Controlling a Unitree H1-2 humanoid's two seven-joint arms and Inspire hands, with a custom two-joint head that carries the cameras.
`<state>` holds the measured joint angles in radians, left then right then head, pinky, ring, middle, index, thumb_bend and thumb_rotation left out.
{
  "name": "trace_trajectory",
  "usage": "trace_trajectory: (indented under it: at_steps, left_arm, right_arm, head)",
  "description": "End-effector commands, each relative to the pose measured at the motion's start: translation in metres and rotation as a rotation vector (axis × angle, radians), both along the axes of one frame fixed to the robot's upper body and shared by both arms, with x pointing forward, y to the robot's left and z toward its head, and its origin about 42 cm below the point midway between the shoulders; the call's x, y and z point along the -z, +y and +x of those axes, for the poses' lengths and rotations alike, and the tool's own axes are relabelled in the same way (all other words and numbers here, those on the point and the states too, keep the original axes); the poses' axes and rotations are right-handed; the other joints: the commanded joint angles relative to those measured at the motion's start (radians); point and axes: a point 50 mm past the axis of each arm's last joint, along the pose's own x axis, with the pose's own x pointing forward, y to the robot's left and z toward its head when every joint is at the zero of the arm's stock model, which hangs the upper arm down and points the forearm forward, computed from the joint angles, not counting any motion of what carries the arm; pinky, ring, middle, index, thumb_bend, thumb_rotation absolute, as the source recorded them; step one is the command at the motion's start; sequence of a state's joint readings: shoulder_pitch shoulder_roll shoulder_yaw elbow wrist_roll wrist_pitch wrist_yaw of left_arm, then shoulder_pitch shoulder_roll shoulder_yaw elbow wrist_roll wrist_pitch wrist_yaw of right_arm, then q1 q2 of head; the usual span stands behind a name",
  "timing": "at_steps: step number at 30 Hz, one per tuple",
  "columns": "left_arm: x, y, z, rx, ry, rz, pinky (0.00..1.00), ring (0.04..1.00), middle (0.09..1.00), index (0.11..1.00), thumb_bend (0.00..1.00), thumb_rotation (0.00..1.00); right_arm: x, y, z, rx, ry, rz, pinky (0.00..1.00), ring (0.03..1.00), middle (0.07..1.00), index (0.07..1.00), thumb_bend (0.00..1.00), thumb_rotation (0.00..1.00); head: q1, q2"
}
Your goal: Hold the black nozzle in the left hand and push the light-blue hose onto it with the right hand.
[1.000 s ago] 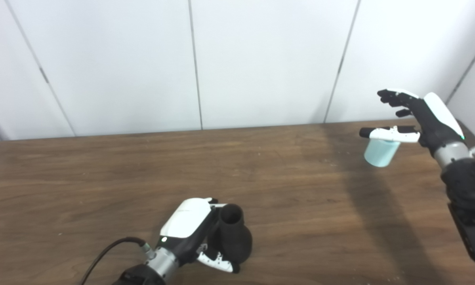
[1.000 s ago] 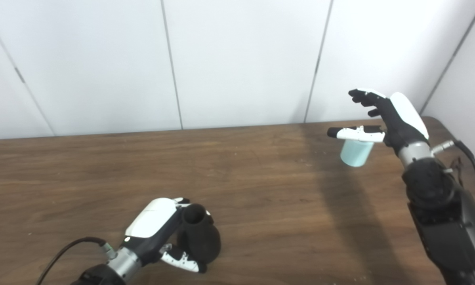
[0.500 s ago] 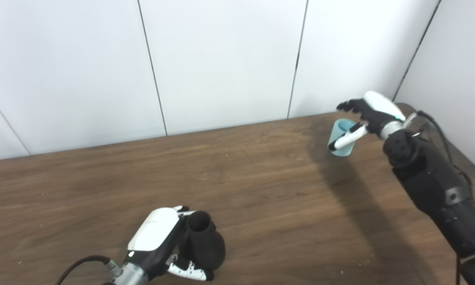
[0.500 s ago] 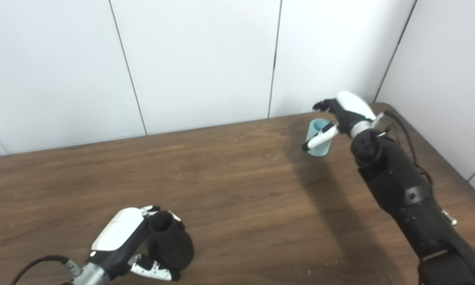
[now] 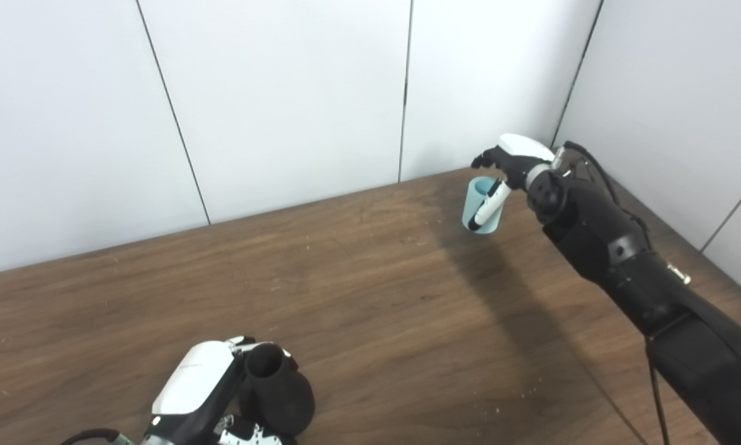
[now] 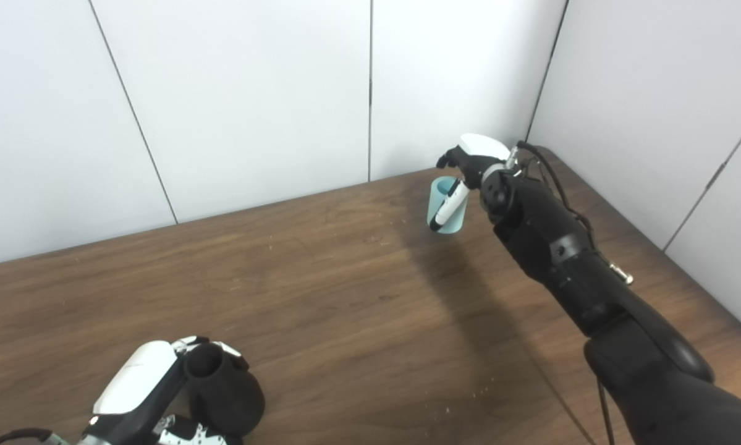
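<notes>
The black nozzle (image 5: 275,395) stands upright near the table's front edge, its open mouth facing up. My left hand (image 5: 197,392) is shut on it, palm against its left side and thumb curled under its front. The light-blue hose (image 5: 481,210), a short tube, stands on the table at the far right corner. My right hand (image 5: 509,164) hovers at its rim, open. The thumb slants down across the hose's front and the fingers (image 6: 453,157) curl above and behind the rim. I cannot tell whether they touch it.
The brown wooden table (image 5: 370,290) runs up to white wall panels at the back and right. My right arm (image 5: 617,259) stretches along the table's right side and casts a dark shadow across the wood.
The camera has swung right, shifting the whole picture. My right hand came down from above the hose to its rim, and the thumb turned down across its front. The left hand keeps hold of the nozzle.
</notes>
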<state>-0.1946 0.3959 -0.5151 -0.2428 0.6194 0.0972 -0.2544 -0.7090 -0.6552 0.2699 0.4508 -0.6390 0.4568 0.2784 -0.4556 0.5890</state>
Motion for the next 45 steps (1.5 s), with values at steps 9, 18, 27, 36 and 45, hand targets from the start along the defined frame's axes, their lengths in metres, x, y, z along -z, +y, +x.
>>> trace_trajectory:
  at_steps: [9, 18, 27, 36, 45]
  left_arm:
    - [0.055, 0.026, -0.026, -0.004, 0.241, 0.182, 0.84, 0.603, 0.515, 0.464, 0.52, 0.00]
    - [0.054, 0.025, -0.026, -0.004, 0.246, 0.184, 0.84, 0.603, 0.515, 0.464, 0.52, 0.00]
    - [0.055, 0.024, -0.026, -0.004, 0.253, 0.176, 0.84, 0.602, 0.512, 0.467, 0.52, 0.00]
    - [0.057, 0.026, -0.026, -0.006, 0.253, 0.174, 0.84, 0.603, 0.512, 0.467, 0.52, 0.00]
    - [0.056, 0.026, -0.026, -0.002, 0.253, 0.175, 0.84, 0.599, 0.512, 0.465, 0.52, 0.00]
  right_arm:
    - [-0.044, -0.001, 0.014, -0.002, -0.076, -0.058, 0.60, 0.697, 0.775, 0.795, 0.93, 0.07]
    - [-0.040, 0.003, 0.016, -0.013, -0.044, -0.057, 0.61, 0.658, 0.728, 0.727, 0.88, 0.00]
    - [-0.031, 0.010, 0.015, -0.039, -0.016, -0.073, 0.54, 0.596, 0.662, 0.648, 0.84, 0.00]
    - [-0.021, 0.010, 0.017, -0.044, -0.011, -0.087, 0.54, 0.580, 0.654, 0.650, 0.84, 0.00]
    - [-0.019, 0.014, 0.016, -0.058, -0.011, -0.102, 0.52, 0.564, 0.653, 0.646, 0.83, 0.00]
  head:
    - [-0.002, 0.009]
    - [-0.009, 0.012]
    - [-0.003, 0.005]
    - [0.006, 0.000]
    - [0.009, 0.000]
